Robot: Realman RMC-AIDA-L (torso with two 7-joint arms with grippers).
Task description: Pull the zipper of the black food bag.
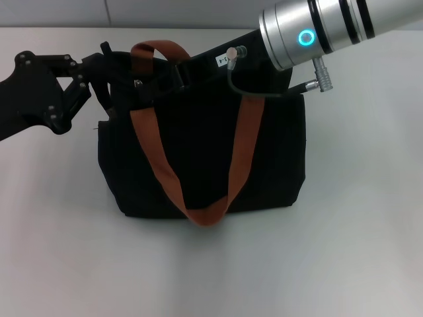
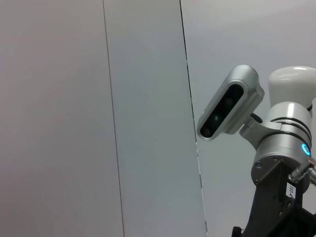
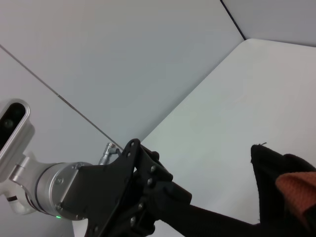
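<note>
L fingers [image 1: 106, 79] at 1 black food bag [image 1: 198, 165], 2 straps [image 1: 155, 158]

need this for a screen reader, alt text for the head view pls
A black food bag with orange-brown strap handles sits on a white table. The left gripper reaches its top left corner; the right arm extends over its top from the right.

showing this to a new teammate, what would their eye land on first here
The black food bag sits mid-table in the head view, its orange-brown strap handles draped down its front. The left claw reaches in at the bag's top left corner, while the right arm's silver wrist with a glowing cyan ring comes in over its top right. The zipper pull itself cannot be made out.
</note>
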